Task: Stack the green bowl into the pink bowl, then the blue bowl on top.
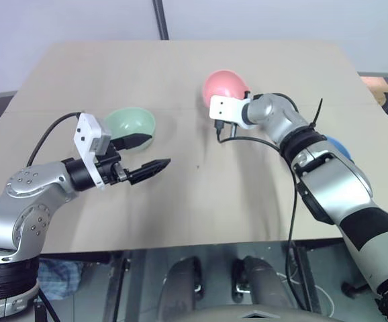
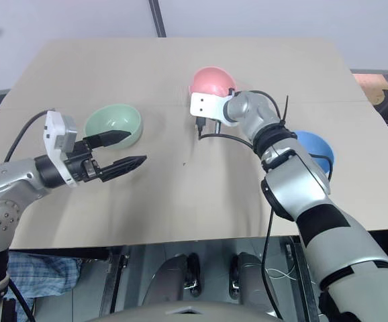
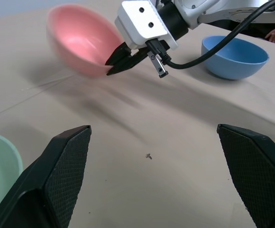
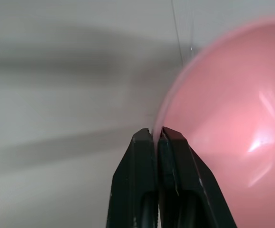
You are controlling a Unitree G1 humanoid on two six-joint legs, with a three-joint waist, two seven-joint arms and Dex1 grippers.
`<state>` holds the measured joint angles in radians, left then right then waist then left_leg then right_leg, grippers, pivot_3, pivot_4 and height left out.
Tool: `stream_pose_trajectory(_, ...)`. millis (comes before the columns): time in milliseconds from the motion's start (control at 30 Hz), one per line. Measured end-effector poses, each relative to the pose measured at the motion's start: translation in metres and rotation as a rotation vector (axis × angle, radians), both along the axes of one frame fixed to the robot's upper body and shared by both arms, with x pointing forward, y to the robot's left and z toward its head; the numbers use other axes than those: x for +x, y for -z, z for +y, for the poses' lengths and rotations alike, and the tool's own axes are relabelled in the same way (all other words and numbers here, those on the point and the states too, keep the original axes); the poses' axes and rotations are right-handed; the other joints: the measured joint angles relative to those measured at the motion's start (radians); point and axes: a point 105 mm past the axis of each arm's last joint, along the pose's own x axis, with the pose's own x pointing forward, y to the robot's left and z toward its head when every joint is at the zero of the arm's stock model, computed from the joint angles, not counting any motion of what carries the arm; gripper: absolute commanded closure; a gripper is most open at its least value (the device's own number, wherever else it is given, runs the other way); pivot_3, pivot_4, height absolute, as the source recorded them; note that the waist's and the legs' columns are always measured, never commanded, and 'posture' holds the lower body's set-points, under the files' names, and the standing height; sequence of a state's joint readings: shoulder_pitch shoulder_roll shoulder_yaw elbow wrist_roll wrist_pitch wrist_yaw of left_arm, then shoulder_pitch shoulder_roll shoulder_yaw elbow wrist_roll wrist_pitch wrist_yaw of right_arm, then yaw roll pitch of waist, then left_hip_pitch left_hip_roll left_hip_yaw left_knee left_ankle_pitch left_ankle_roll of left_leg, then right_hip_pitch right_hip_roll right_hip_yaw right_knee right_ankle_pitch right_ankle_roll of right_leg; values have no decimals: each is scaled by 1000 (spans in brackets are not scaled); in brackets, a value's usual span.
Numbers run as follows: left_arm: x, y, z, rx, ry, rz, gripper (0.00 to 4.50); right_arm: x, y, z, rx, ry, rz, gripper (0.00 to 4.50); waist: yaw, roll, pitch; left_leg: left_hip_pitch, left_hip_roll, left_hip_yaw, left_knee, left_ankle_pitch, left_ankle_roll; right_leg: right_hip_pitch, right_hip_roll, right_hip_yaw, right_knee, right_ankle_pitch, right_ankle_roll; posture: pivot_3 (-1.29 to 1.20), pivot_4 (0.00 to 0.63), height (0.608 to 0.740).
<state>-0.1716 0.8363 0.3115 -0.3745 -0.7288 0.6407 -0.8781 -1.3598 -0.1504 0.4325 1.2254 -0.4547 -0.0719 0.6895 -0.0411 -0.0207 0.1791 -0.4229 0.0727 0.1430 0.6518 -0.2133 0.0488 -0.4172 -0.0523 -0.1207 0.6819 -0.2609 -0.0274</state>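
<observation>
The pink bowl (image 1: 224, 84) hangs tipped above the far middle of the table, its opening turned toward my left arm. My right gripper (image 4: 156, 135) is shut on its near rim, with the thin rim pinched between the two black fingers. To the left, the green bowl (image 1: 130, 127) sits upright. My left gripper (image 1: 159, 149) hovers open just in front of the green bowl, one finger over its rim and nothing between the fingers. On the right, the blue bowl (image 2: 315, 147) rests upright, partly hidden behind my right forearm.
The tan table (image 1: 180, 201) has bare surface between the bowls and along its near edge. A tiny dark speck (image 3: 149, 155) lies mid-table. A black cable (image 2: 227, 137) loops off my right wrist. A dark pole (image 1: 159, 20) rises behind the far edge.
</observation>
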Motion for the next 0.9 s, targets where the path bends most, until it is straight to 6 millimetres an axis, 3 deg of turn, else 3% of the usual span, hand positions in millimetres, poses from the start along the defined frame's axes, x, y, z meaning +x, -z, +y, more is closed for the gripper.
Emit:
stream_pose_trajectory(200,0,0,0,0,1,-1,0,-16,-13,7,-21,-166,10,4444,1,0,0,0,0,0,-1,0,0,0,0,0,-1,0,0,0,150,740)
stream_pose_trajectory(267,0,0,-1,1,2,-2,0,-33,-13,6,-41,-269,51,4444,7,0,0,-1,0,-1,-1,0,0,0,0,0,-2,0,0,0,150,740)
stream_pose_trajectory(333,0,0,0,1,2,-3,0,-64,-3,-3,-95,-388,128,4444,14,0,0,-2,0,-2,-1,0,0,0,0,-1,-3,0,0,0,150,740)
stream_pose_trajectory(400,0,0,0,0,3,-3,0,-87,9,-11,-146,-451,204,4444,15,0,0,-3,0,-2,0,0,0,-1,0,-1,-2,0,0,0,150,740)
stream_pose_trajectory(467,0,1,0,0,2,-2,0,-94,12,-13,-161,-468,225,4444,16,0,0,-3,0,-2,0,0,0,-1,0,-1,-1,0,0,0,150,740)
stream_pose_trajectory(500,0,0,-1,0,5,-4,0,-113,13,-21,-208,-506,256,4444,15,0,0,-2,0,-2,0,0,0,-1,1,-2,-1,0,0,0,150,740)
stream_pose_trajectory(533,0,0,-1,0,6,-5,0,-119,12,-24,-225,-517,265,4444,15,0,0,-2,0,-2,0,0,0,-1,1,-2,-1,0,0,0,150,740)
stream_pose_trajectory(567,0,-1,-1,2,8,-10,0,-125,11,-28,-249,-523,270,4444,10,-11,9,6,-3,2,-2,-6,-7,1,1,2,-3,1,-2,0,150,740)
stream_pose_trajectory(600,1,0,-1,-3,4,-9,0,-131,12,-31,-267,-531,280,4444,24,-21,30,41,-9,12,-28,-8,-7,24,-5,13,-9,0,-3,0,150,740)
stream_pose_trajectory(700,2,1,-3,-1,19,-4,0,-141,15,-43,-319,-523,310,4444,20,-15,19,27,-1,4,-20,-7,-9,19,-2,2,-17,-1,-1,0,150,740)
stream_pose_trajectory(800,2,1,-5,5,26,-7,0,-146,15,-44,-346,-532,314,3466,22,-15,18,9,-1,2,-12,-2,-6,2,-1,1,-7,1,-4,0,150,740)
stream_pose_trajectory(900,4,5,-6,8,29,8,0,-148,17,-45,-355,-529,324,1936,26,-14,19,4,1,1,-7,-2,-7,-2,1,-1,-3,-1,-6,0,150,740)
